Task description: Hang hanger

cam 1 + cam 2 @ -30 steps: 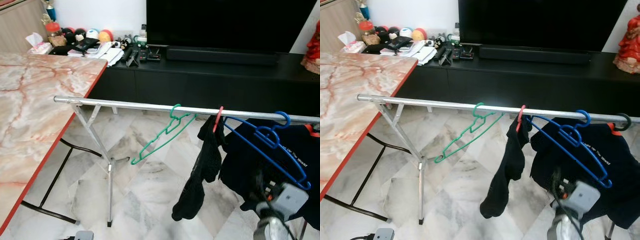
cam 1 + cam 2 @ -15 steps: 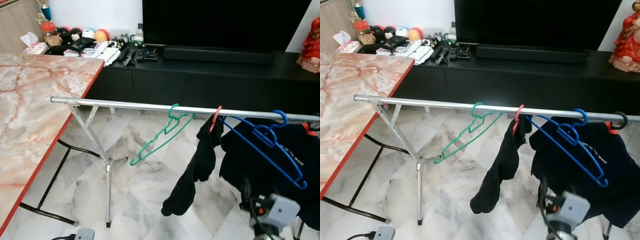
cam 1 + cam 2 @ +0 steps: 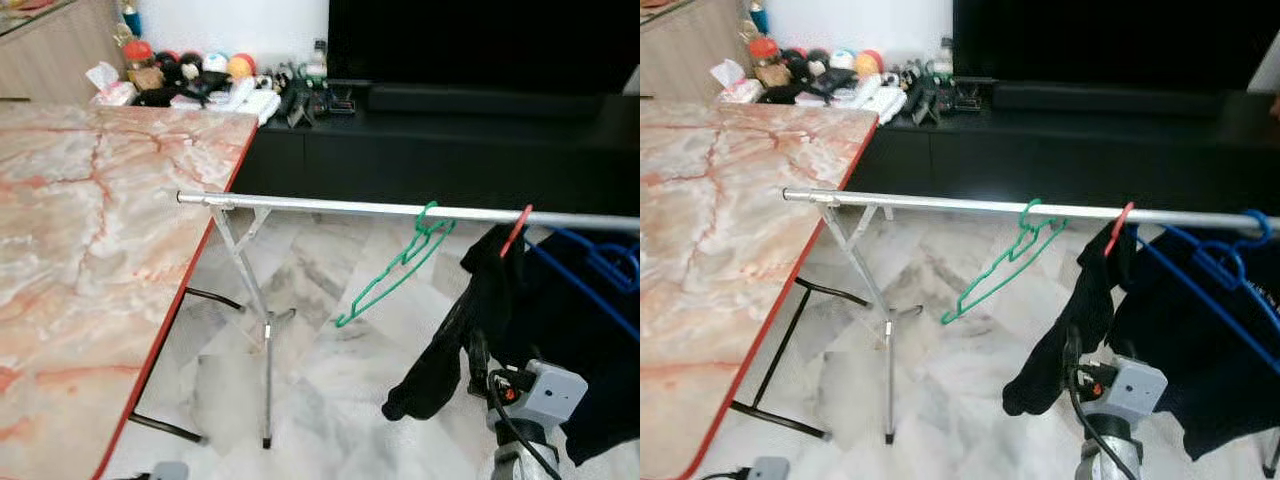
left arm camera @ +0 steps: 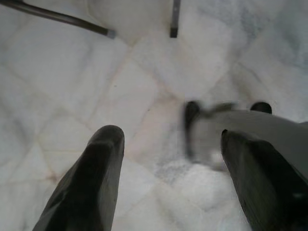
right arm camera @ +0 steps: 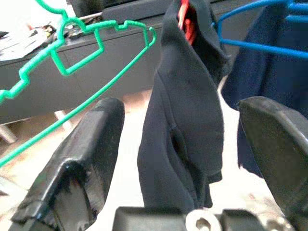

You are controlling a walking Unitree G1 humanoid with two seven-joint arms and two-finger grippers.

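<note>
A silver rail (image 3: 330, 206) runs across in front of me. On it hang an empty green hanger (image 3: 395, 272), a red hanger (image 3: 515, 230) draped with a black garment (image 3: 450, 340), and a blue hanger (image 3: 600, 270) over a dark shirt. My right arm's wrist (image 3: 535, 395) sits low, just below the black garment. In the right wrist view my right gripper (image 5: 180, 108) is open, empty, facing the black garment (image 5: 187, 110) with the green hanger (image 5: 72, 62) beside it. My left gripper (image 4: 171, 134) hangs open over the marble floor.
A marble-topped table with a red edge (image 3: 80, 250) fills the left. The rail's crossed legs (image 3: 265, 340) stand beside it. A black TV console (image 3: 450, 140) with clutter runs behind. The pale box (image 3: 770, 467) at the bottom edge is part of my left arm.
The camera has turned left, so the rack and garments now sit further right in the picture. The black garment's lower end has swung. My right wrist stays low beneath it.
</note>
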